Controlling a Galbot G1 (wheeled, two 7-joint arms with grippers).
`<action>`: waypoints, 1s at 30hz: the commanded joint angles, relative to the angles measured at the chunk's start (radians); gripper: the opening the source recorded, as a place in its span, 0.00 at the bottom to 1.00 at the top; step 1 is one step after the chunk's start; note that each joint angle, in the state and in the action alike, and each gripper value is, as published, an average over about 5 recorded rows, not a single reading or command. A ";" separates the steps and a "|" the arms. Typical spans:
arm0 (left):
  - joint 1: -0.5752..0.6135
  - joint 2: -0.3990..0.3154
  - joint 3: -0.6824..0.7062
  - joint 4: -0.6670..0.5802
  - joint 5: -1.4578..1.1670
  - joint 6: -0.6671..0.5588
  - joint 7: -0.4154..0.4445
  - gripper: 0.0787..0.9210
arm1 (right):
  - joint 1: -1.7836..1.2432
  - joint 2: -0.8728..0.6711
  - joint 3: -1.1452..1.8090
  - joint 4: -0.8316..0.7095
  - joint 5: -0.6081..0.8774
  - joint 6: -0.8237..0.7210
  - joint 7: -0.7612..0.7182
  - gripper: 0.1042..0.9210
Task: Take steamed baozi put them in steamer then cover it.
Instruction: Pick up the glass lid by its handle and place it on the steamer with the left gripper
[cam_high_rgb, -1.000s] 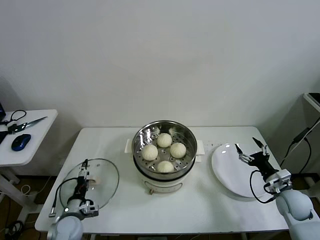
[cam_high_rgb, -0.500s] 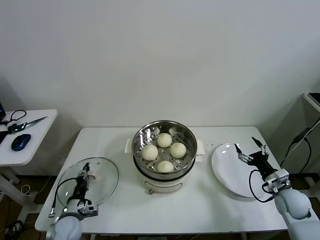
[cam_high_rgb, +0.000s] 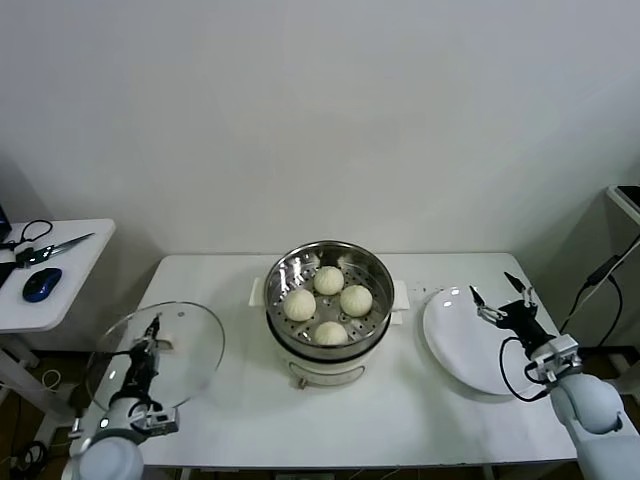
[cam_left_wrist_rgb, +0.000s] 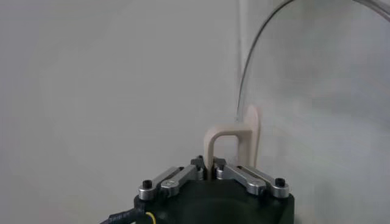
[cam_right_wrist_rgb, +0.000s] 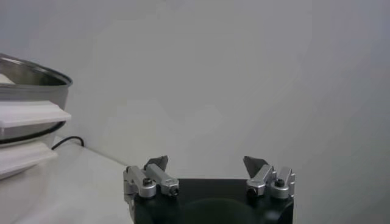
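Several pale baozi (cam_high_rgb: 299, 304) lie in the shiny steamer (cam_high_rgb: 275, 285) on its white pot base at the table's middle; the basket stands uncovered. Left of it, the clear glass lid (cam_high_rgb: 190, 345) hangs tilted above the table's left edge. My left gripper (cam_high_rgb: 152, 335) is shut on the lid's cream loop handle (cam_left_wrist_rgb: 214, 143), which the left wrist view shows pinched between the jaws (cam_left_wrist_rgb: 211, 172). At the far right, my right gripper (cam_high_rgb: 497, 297) stands open and holds nothing over the white plate (cam_high_rgb: 455, 345). The right wrist view shows its spread fingertips (cam_right_wrist_rgb: 205, 163) and the steamer's rim (cam_right_wrist_rgb: 30, 70).
A small side table (cam_high_rgb: 60, 290) at the far left carries a blue mouse (cam_high_rgb: 42, 284) and scissors (cam_high_rgb: 55, 247). The white work table (cam_high_rgb: 400, 410) has bare surface in front of the steamer. A black cable (cam_right_wrist_rgb: 67, 141) lies by the pot base.
My left gripper closed on the lid's handle, then raised the lid off the table, tilted. The right arm barely moved.
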 joint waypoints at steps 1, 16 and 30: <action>0.138 0.121 0.001 -0.361 -0.051 0.245 0.031 0.08 | 0.010 0.000 -0.007 -0.014 -0.011 0.005 -0.003 0.88; -0.289 0.396 0.519 -0.389 -0.125 0.652 0.133 0.08 | 0.034 0.014 -0.017 -0.051 -0.052 0.008 0.000 0.88; -0.639 -0.012 0.892 -0.182 0.175 0.683 0.384 0.08 | 0.025 0.035 0.015 -0.094 -0.082 0.028 -0.002 0.88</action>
